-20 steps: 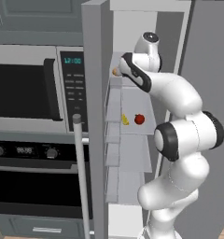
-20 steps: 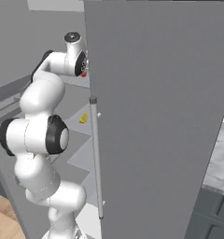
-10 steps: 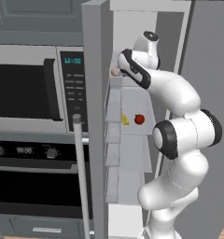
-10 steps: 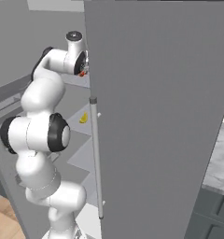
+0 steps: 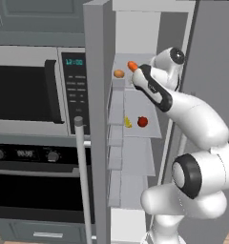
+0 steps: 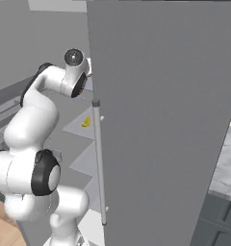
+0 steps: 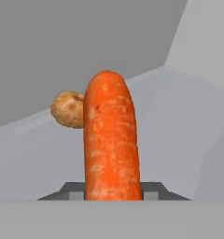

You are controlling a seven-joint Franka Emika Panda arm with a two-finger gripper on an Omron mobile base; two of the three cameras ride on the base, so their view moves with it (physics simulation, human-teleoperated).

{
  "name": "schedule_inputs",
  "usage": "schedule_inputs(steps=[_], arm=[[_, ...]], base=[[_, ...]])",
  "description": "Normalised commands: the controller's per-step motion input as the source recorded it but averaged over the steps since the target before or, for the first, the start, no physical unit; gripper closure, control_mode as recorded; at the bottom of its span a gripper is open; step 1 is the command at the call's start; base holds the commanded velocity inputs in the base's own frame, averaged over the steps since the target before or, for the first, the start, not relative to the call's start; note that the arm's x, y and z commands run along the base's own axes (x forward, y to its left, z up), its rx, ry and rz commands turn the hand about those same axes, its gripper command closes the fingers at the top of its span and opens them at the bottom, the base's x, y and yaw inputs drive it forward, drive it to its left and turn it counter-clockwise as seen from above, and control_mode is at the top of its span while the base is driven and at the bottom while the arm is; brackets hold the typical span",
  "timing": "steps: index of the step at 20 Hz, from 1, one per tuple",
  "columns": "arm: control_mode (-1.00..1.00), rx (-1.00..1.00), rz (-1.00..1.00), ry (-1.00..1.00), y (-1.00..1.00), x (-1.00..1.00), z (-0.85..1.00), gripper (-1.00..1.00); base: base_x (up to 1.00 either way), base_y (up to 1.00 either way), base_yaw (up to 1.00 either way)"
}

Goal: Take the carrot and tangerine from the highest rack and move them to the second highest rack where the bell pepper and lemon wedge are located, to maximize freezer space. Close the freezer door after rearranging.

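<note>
Carrot [image 7: 111, 140] stands clamped between the gripper [image 7: 113, 191] fingers in the hand view, its blunt end pointing away from the hand, the dark tips pressed to either side of its base. In the left base view the carrot [image 5: 132, 66] sits at the gripper's [image 5: 137, 71] tip, over the top rack [image 5: 122, 83], inside the freezer [image 5: 135, 28]. Tangerine [image 5: 119, 74] lies just left of it toward the rack's left edge, near but apart; in the hand view the tangerine [image 7: 68, 109] shows partly behind the carrot. Bare shelf lies to the carrot's right. One rack [image 5: 150, 129] down, the lemon wedge [image 5: 128, 122] and pepper [image 5: 142, 121] sit side by side, apart, left of middle, with open room along the right edge. The door [image 5: 96, 119] stands open at left, edge on.
</note>
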Motion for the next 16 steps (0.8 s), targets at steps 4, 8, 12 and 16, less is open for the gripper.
schedule_inputs(steps=[4, 8, 12, 16], arm=[[-1.0, 0.0, -0.06, 0.0, 0.0, -0.79, 0.05, 1.0], [-1.0, 0.0, -0.06, 0.04, 0.0, -0.82, 0.0, 1.0], [-1.0, 0.0, -0.05, 0.15, 0.0, -0.83, 0.0, 1.0], [-1.0, 0.0, -0.02, 0.18, 0.0, -0.64, -0.27, 1.0]], base=[[0.0, 0.0, 0.0], [0.0, 0.0, 0.0], [0.0, 0.0, 0.0], [0.0, 0.0, 0.0]])
